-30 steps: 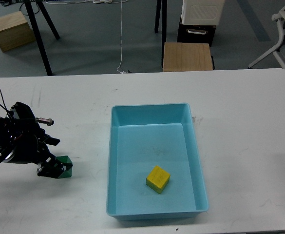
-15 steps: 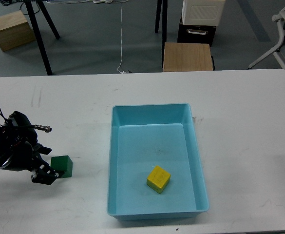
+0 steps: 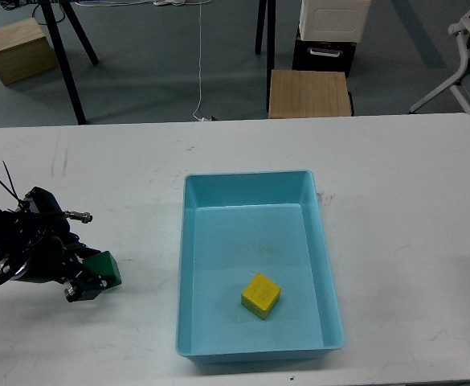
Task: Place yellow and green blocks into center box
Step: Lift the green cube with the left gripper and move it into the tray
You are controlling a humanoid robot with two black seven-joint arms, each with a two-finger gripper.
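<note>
The head view shows one yellow block (image 3: 261,294) inside the one blue box (image 3: 188,241) at the table's (image 3: 395,177) centre, and one green block (image 3: 106,268) on the table left of it. The left gripper (image 3: 86,277) reaches in low from the left, its jaws closed around the green block.

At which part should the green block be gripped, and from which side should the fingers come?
Grip the green block across two opposite flat side faces, coming from above. It sits on the white table with open space around it, except where the left gripper is against its left side. It looks slightly tilted, so align the fingers to its faces.
</note>
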